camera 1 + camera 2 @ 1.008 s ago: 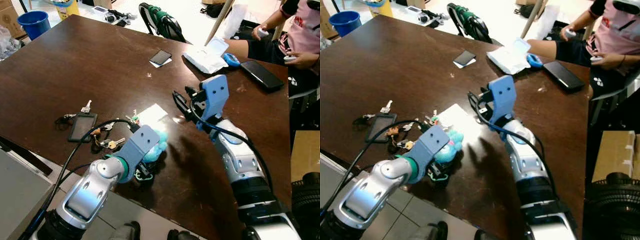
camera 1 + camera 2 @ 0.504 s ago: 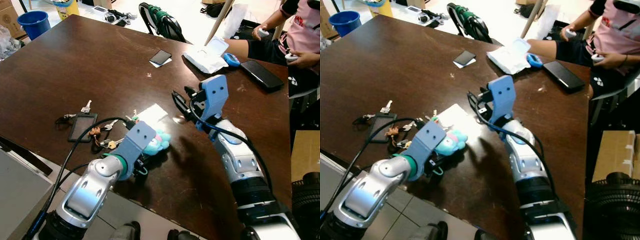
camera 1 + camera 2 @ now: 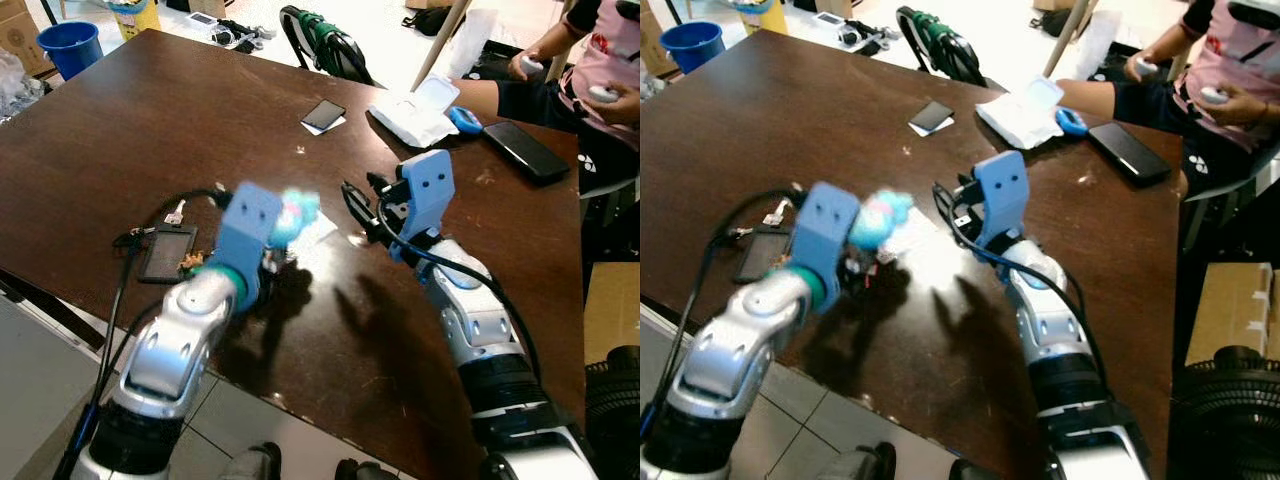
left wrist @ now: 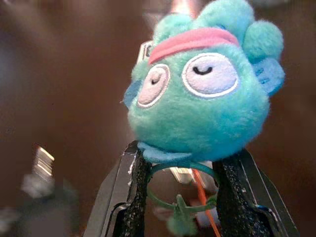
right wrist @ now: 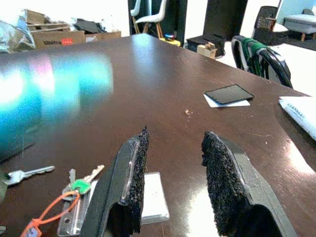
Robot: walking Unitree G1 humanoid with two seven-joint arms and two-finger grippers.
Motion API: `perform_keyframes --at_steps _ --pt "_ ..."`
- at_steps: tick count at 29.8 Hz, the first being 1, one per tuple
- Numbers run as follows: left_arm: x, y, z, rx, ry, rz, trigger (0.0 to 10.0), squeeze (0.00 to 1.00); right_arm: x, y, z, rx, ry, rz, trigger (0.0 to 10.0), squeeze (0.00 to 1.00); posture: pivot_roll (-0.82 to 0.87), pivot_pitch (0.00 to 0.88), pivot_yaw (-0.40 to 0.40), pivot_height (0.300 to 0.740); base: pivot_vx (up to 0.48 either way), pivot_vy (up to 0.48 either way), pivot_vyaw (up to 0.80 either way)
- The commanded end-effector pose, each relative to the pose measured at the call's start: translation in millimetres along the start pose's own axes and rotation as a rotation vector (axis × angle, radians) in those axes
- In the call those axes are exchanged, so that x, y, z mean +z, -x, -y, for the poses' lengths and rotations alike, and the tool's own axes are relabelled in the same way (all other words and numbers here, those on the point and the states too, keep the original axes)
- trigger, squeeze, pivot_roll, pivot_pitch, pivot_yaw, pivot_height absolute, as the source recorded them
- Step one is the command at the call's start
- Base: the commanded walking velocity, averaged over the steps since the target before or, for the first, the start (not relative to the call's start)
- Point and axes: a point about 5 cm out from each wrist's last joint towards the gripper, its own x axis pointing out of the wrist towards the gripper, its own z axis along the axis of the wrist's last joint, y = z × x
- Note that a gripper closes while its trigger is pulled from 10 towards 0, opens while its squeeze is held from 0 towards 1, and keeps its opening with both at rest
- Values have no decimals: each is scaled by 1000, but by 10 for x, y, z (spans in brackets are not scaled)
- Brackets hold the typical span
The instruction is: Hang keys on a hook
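left claw [image 4: 180, 197]: clenched on the teal plush toy [image 4: 203, 94] of a key bunch, held up off the bench [image 3: 150, 120]; arm and toy look blurry from the head.
keys [image 4: 190, 175]: hang under the toy between the claw's fingers, mostly hidden.
right claw [image 5: 173, 173]: released, nothing between the fingers, well above the bench.
near the right claw: a second key bunch [image 5: 74, 190] with an orange loop, and a white card [image 5: 153, 197].
by the left arm: one black card holder [image 3: 165, 252].
far bench: two phones.
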Motion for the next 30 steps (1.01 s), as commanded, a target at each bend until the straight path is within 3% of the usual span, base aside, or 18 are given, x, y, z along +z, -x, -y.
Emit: perform_keyframes --at_steps 1,7,8,9,10,11,12,13,14,16,18,22,24,30 --pt "89 36 -51 31 18 51 10000 0 6 14 -12 -8 -15 6 10000 0 136 51 99 740 0 0 0" --pt "244 77 -95 47 81 117 10000 0 45 10 -30 -12 -25 23 10000 0 135 54 99 740 0 0 0" --pt "346 72 -165 101 142 160 10000 0 65 2 -46 -15 -32 33 10000 0 134 52 98 740 0 0 0" --pt "414 60 -319 226 176 197 10000 0 93 -8 -69 -24 -45 50 10000 0 132 49 98 740 0 0 0" --pt "414 60 -319 226 176 197 10000 0 93 -8 -69 -24 -45 50 10000 0 132 49 98 740 0 0 0" --pt "446 55 -436 322 187 220 10000 0 112 -14 -86 -32 -54 63 10000 0 130 49 99 740 0 0 0" --pt "452 64 -538 405 150 243 10000 0 131 -13 -93 -45 -65 78 10000 0 129 50 100 740 0 0 0" --pt "452 64 -538 405 150 243 10000 0 131 -13 -93 -45 -65 78 10000 0 129 50 100 740 0 0 0" --pt "437 91 -593 437 88 263 10000 0 151 0 -87 -60 -71 96 10000 0 126 52 102 740 0 0 0" --pt "343 148 -596 405 -8 266 10000 0 185 46 -57 -98 -78 129 10000 0 119 55 103 740 0 0 0" --pt "308 170 -585 387 -37 263 10000 0 195 63 -49 -109 -80 139 10000 0 119 55 103 740 0 0 0" --pt "215 210 -539 339 -57 244 10000 0 207 97 -56 -130 -107 155 10000 0 113 56 102 740 0 0 0" --pt "163 247 -521 311 -66 246 10000 0 202 132 -138 -134 -134 157 10000 0 109 54 101 740 0 0 0" --pt "196 271 -582 328 -65 295 10000 0 232 149 -247 -115 -135 185 10000 0 113 52 92 740 0 0 0"
